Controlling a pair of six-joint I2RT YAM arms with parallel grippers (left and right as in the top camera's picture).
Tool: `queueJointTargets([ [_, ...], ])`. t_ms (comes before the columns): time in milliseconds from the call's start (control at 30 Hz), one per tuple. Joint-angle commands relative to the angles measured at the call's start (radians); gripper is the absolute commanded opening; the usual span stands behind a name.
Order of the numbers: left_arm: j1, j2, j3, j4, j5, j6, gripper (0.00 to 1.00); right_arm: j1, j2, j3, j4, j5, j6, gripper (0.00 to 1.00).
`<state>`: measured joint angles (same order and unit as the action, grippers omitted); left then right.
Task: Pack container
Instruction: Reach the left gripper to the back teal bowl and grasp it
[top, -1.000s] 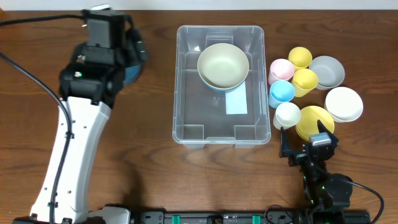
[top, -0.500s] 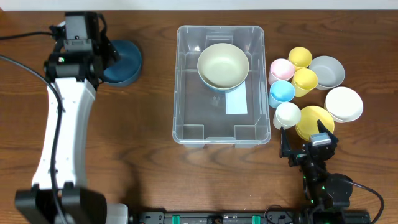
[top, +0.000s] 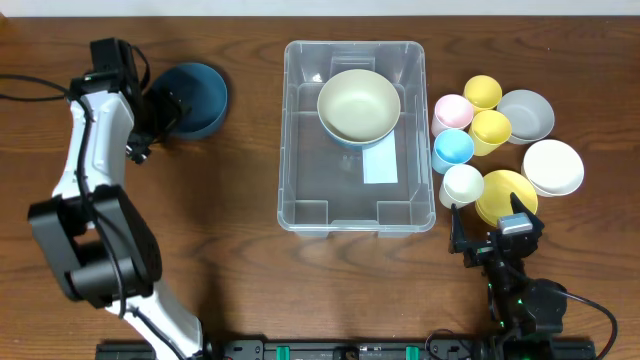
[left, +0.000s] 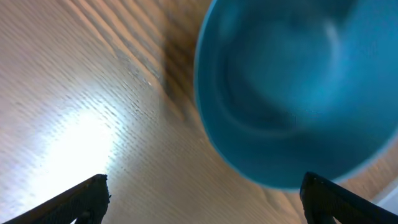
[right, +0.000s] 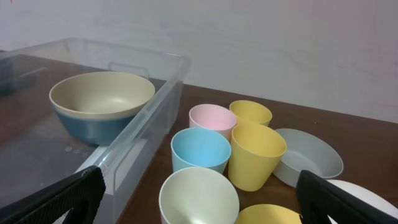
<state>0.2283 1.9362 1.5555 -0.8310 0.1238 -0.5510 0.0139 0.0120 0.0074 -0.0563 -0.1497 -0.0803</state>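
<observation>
Left claw (top: 160, 112) open, empty; swung from above blue bowl (top: 195, 98) to its left edge, likely lining up grasp. Right claw (top: 495, 235) open, idle. Container (top: 300, 190) sits centre, one cream bowl (top: 358, 104) inside.

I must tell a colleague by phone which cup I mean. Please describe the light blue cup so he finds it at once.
Find the large clear container in the middle of the table and look just off its right wall. In the row nearest that wall, the light blue cup sits between the pink cup and the white cup, and is the only blue one.
</observation>
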Motion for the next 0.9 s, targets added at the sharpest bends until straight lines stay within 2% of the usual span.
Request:
queueJointTargets([
  [0,0.002,0.036,-0.009,0.013,0.035,-0.012,0.98,-0.007,-0.006,-0.002,-0.004,-0.008,0.004,0.99],
  [167,0.002,0.060,-0.009,0.039,0.060,-0.014,1.00,-0.007,-0.006,-0.002,-0.004,-0.008,0.004,0.99],
  [433,0.003,0.090,-0.009,0.047,0.060,-0.103,0.99,-0.007,-0.006,-0.002,-0.004,-0.008,0.004,0.99],
  [633,0.003,0.090,-0.009,0.077,0.059,-0.163,0.90,-0.007,-0.006,-0.002,-0.004,-0.008,0.004,0.99],
  [767,0.002,0.090,-0.010,0.089,0.059,-0.166,0.79,-0.007,-0.006,-0.002,-0.004,-0.008,0.004,0.99],
  [867,0.003,0.090,-0.015,0.097,0.058,-0.171,0.75,-0.007,-0.006,-0.002,-0.004,-0.008,0.004,0.99],
])
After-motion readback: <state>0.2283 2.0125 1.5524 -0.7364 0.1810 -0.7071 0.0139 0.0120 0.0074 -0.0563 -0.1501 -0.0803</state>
